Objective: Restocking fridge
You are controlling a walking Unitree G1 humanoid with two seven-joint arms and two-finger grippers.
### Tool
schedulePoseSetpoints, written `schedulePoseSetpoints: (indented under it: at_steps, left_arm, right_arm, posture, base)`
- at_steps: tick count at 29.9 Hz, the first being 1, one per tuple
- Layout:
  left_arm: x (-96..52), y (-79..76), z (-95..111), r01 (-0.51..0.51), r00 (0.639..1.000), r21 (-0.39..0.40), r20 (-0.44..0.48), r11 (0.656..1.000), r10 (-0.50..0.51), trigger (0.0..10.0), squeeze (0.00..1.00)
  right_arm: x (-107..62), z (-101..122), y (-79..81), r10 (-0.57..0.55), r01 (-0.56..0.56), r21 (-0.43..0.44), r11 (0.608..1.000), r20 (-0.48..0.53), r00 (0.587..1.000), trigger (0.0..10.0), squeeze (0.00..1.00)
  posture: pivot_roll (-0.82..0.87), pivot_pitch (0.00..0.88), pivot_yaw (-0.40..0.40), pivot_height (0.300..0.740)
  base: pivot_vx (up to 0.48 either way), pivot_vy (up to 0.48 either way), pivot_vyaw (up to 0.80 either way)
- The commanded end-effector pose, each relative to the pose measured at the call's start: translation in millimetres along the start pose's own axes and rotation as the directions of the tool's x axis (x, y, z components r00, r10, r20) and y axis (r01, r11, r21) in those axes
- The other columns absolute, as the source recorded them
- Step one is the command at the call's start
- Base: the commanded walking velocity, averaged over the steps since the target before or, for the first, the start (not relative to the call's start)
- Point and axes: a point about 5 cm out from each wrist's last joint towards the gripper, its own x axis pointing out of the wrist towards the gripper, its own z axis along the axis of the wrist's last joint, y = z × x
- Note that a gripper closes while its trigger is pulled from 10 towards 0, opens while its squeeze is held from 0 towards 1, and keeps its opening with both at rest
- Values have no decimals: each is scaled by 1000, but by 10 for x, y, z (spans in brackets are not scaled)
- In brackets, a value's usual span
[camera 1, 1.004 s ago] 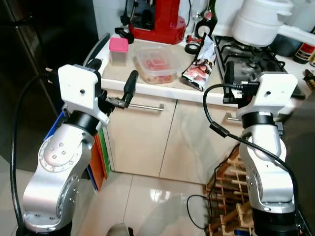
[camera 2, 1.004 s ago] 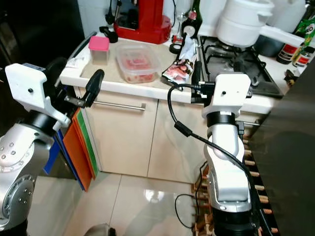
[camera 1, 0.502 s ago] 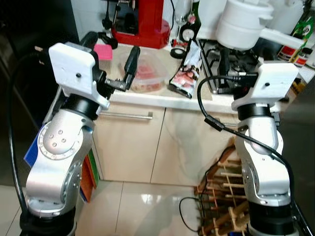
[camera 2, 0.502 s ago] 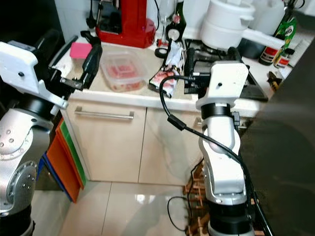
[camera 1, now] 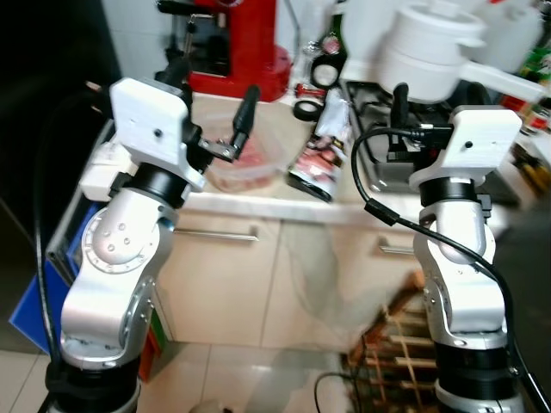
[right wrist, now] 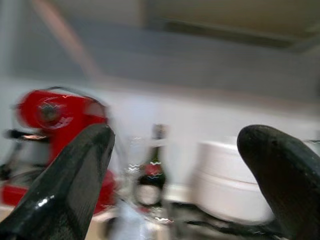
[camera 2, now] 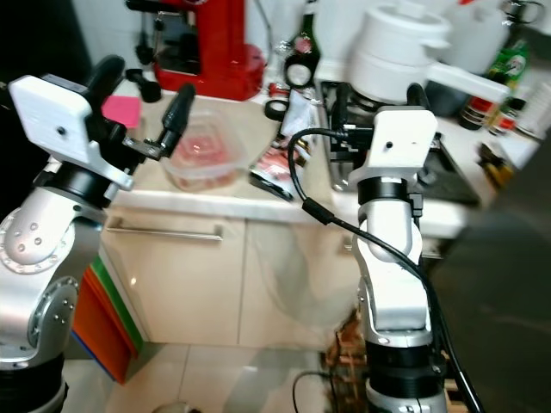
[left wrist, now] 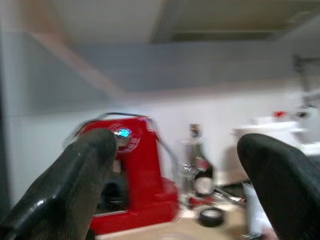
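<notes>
Clear tub, probably meat, on counter.

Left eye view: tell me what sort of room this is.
A home kitchen, most likely: a gas hob carrying a white pot, a red coffee machine on the counter, and a clear food container beside a snack packet.

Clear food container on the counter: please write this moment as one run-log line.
left hand open, raised before clear food container | right hand open | snack packet on counter

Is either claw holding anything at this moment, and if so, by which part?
Nothing is held. The left claw is open above the counter's edge near the clear food container, and the right claw is open in front of the stove, with nothing between the fingers of either.
</notes>
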Motion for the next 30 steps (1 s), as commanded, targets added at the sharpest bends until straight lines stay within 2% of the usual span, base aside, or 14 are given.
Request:
schedulePoseSetpoints:
  at_steps: [1,4,9,11,12,13,14,15,16,18,23,26,28,30]
  left_arm:
    - [22,-45,2,11,1000,-16,5,1000,-11,10000,0]
    - [27,-33,30,4,1000,-30,24,1000,-3,10000,0]
    - [34,-15,70,-17,999,-25,46,1000,18,10000,0]
    - [31,30,75,-42,998,-36,44,998,43,10000,0]
    - [29,45,70,-48,998,-37,39,998,49,10000,0]
    - [29,45,70,-48,998,-37,39,998,49,10000,0]
    - [27,57,63,-52,998,-34,31,998,53,10000,0]
    - [18,70,54,-50,998,-26,23,998,51,10000,0]
    - [14,75,48,-49,999,-26,20,998,50,10000,0]
    - [15,88,21,-49,999,-27,6,998,50,10000,0]
    - [18,72,-100,-38,997,-33,-71,999,35,10000,0]
    - [-74,76,-140,-35,994,-65,-104,997,28,10000,0]
    - [-195,51,-192,-47,990,-75,-137,996,36,10000,0]
    - [-185,86,-171,-89,985,-64,-154,994,78,10000,0]
  right_arm:
    - [3,5,-77,-19,19,-26,999,9,1000,10000,0]
    - [18,-5,-54,-8,8,3,1000,3,1000,10000,0]
    - [38,-27,86,127,-110,227,968,-62,990,10000,0]
    - [7,-48,146,222,-157,397,904,-123,967,10000,0]
    - [-10,-47,170,260,-176,448,877,-132,957,10000,0]
    - [-10,-47,170,260,-176,448,877,-132,957,10000,0]
    - [-43,-54,213,331,-220,496,840,-147,932,10000,0]
    - [-126,-73,263,441,-283,568,773,-161,883,10000,0]
    - [-167,-101,279,483,-297,594,747,-177,858,10000,0]
    - [-214,-195,288,511,-310,577,756,-222,830,10000,0]
    - [-192,-319,361,506,-296,556,776,-271,819,10000,0]
    - [-209,-295,376,503,-259,600,757,-280,818,10000,0]
    - [-344,-317,393,518,-197,663,722,-330,789,10000,0]
    - [-421,-283,403,553,-162,712,683,-360,751,10000,0]
  posture:
    - [114,0,-90,711]
    - [115,0,-89,711]
    - [116,0,-89,711]
    - [114,0,-84,711]
    - [114,0,-84,711]
    - [114,0,-84,711]
    - [110,0,-81,711]
    - [106,0,-77,711]
    - [103,0,-75,711]
    - [104,0,-73,711]
    - [104,0,-55,711]
    - [114,0,-52,711]
    - [164,0,-84,711]
    - [178,0,-105,711]
  base:
    - [480,0,0]
    - [472,0,0]
    - [370,53,0]
    - [0,0,0]
    - [0,0,0]
    - [0,0,0]
    - [0,0,0]
    - [0,0,0]
    - [0,0,0]
    - [0,0,0]
    - [0,0,0]
    - [0,0,0]
    - [0,0,0]
    - [0,0,0]
